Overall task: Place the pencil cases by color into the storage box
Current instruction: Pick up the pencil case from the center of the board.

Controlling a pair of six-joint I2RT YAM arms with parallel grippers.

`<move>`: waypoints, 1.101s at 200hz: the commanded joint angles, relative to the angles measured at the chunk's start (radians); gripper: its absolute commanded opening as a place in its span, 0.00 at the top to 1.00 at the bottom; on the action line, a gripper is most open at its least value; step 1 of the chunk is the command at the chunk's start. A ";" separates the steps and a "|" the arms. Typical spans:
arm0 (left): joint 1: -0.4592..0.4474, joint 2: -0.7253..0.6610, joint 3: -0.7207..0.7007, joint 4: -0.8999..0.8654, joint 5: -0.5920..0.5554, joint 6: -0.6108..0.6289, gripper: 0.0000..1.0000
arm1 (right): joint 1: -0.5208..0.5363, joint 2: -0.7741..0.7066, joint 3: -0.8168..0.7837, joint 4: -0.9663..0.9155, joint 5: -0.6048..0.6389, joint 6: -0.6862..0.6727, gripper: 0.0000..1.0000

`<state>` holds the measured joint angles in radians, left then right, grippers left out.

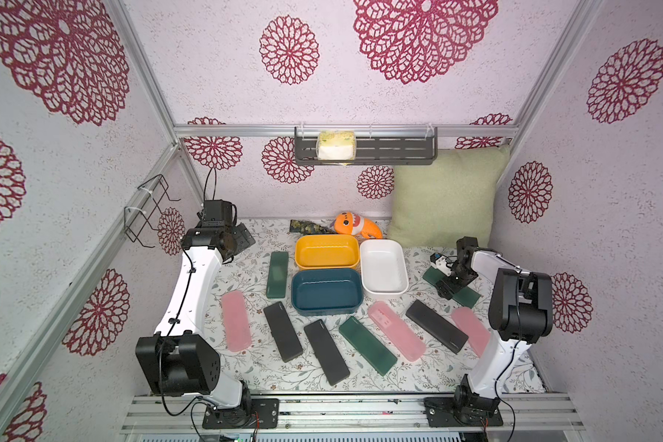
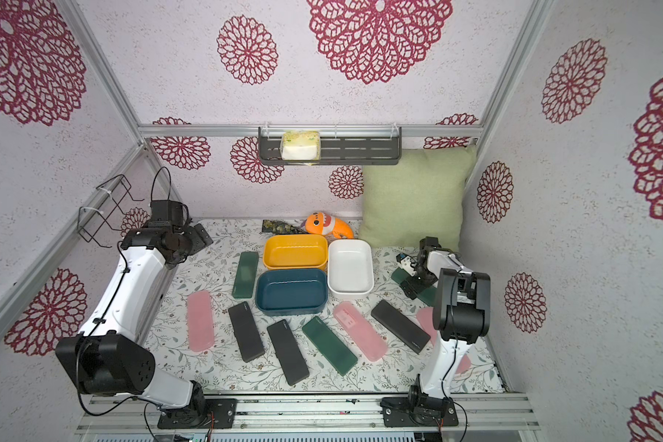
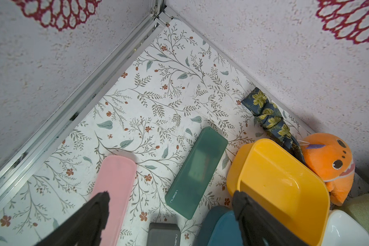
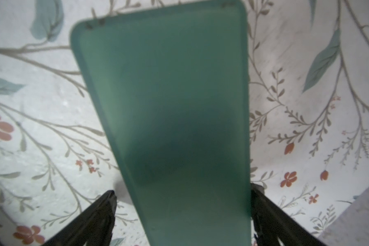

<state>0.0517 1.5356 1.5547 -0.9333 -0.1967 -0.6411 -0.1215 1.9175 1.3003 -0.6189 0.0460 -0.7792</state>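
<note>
- The right claw (image 4: 182, 190) hangs low over a dark green case (image 4: 168, 95) with its jaws spread wide. One finger (image 4: 264, 208) sits just beside the case's long edge and the other stands clear, so we see nothing gripped.
- The left claw (image 3: 170, 194) hovers equally wide and empty over the table's ten o'clock corner, well apart from the work.
- In a top view, taking the far wall as twelve, that dark green case (image 1: 469, 297) lies flat on the flowered table (image 1: 253, 367). It is at three o'clock of the white tub (image 1: 383, 271), and the claw crosses it about mid-length.
- The yellow tub (image 1: 326, 250) and blue tub (image 1: 326, 291) sit packed close beside the white one at the centre, and all three are empty.
- The remaining cases fan from nine round to four o'clock about the blue tub: two more green cases (image 1: 277, 274) (image 1: 367, 345), three pink cases (image 1: 236, 320) (image 1: 396, 331) (image 1: 470, 331) and three black cases (image 1: 283, 331) (image 1: 326, 352) (image 1: 436, 326).
- We judge the cases hard-shelled, light and smooth. They look stiff enough to pinch firmly but slick enough to slide out of a shallow hold.
- We favour a hold across the narrow width at mid-length, with the fingers down to the cloth. An end grip would likely let the long body droop.
</note>
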 commanded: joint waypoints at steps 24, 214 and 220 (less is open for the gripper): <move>0.007 -0.006 -0.011 0.005 -0.018 -0.001 0.03 | -0.003 0.034 0.014 -0.061 -0.026 -0.041 0.04; 0.007 0.017 -0.108 0.172 0.039 0.039 0.03 | 0.029 -0.125 -0.027 0.265 -0.080 0.135 0.59; 0.007 0.016 -0.110 0.177 0.043 0.041 0.03 | 0.031 -0.145 -0.026 0.270 -0.087 0.159 0.59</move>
<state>0.0517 1.5360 1.4445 -0.7994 -0.1757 -0.6212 -0.1070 1.8950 1.2621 -0.4240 0.0006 -0.7280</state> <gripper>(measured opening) 0.976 0.721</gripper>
